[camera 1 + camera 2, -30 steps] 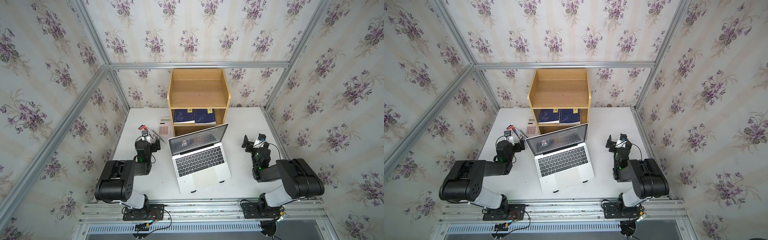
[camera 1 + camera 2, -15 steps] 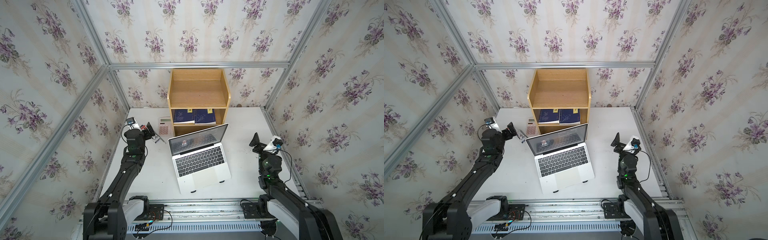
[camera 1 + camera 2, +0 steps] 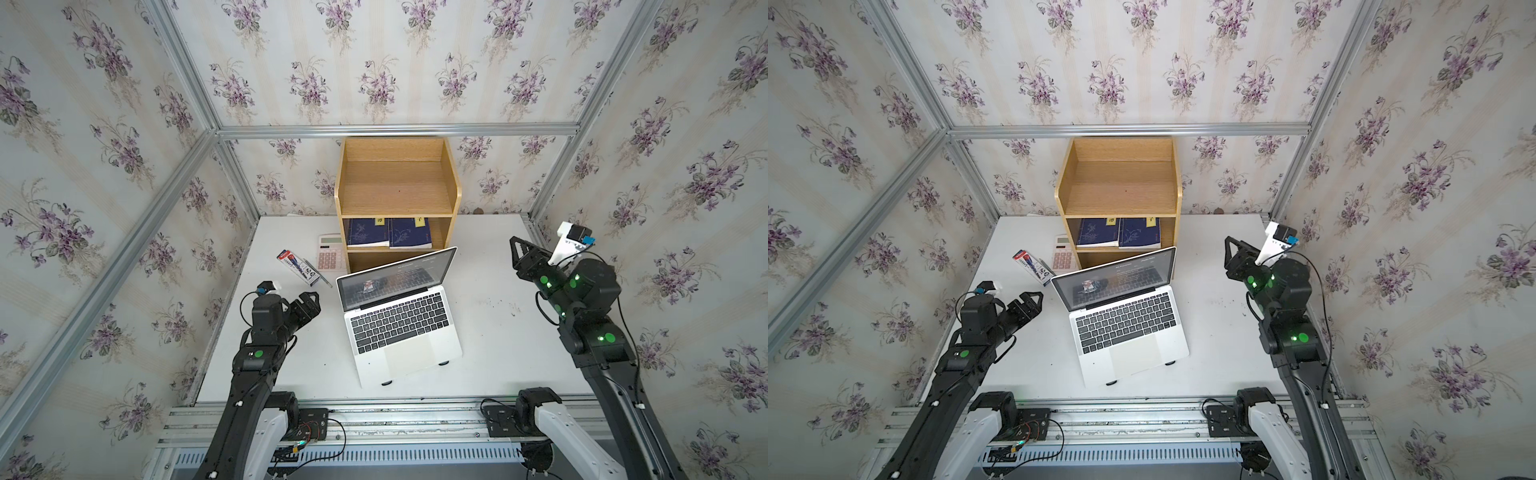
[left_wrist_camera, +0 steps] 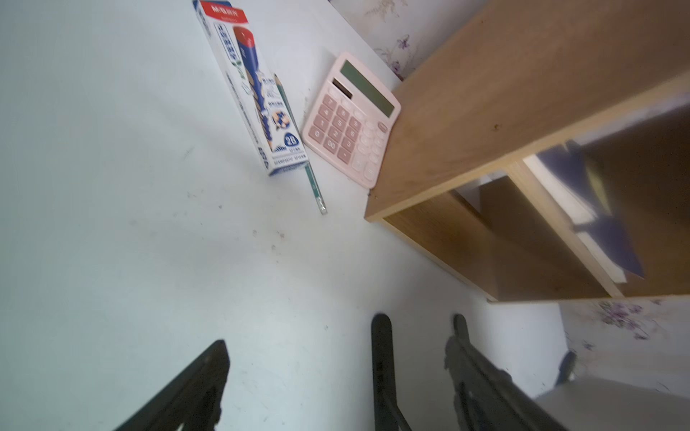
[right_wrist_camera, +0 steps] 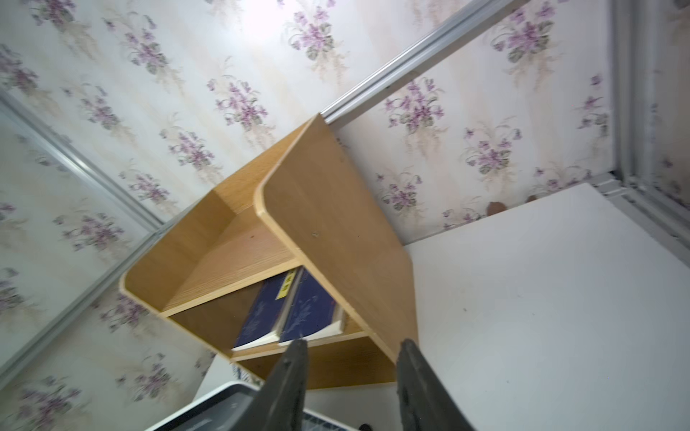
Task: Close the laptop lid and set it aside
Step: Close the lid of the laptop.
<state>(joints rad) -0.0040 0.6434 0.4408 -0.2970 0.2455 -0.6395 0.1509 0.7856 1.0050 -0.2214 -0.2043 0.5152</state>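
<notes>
Table [image 3: 498, 353] holds laptop [image 3: 399, 324] between left tool [image 3: 309, 305] (wide) and right tool [image 3: 516, 251] (narrower), both empty.

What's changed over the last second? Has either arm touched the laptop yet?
Both arms have unfolded from their tucked pose. The left gripper swung out over the pencil box, then came back beside the laptop. The right gripper lifted toward the back, right of the laptop lid. Neither took hold of anything. The laptop, its open lid, the calculator and the shelf stayed put.
</notes>
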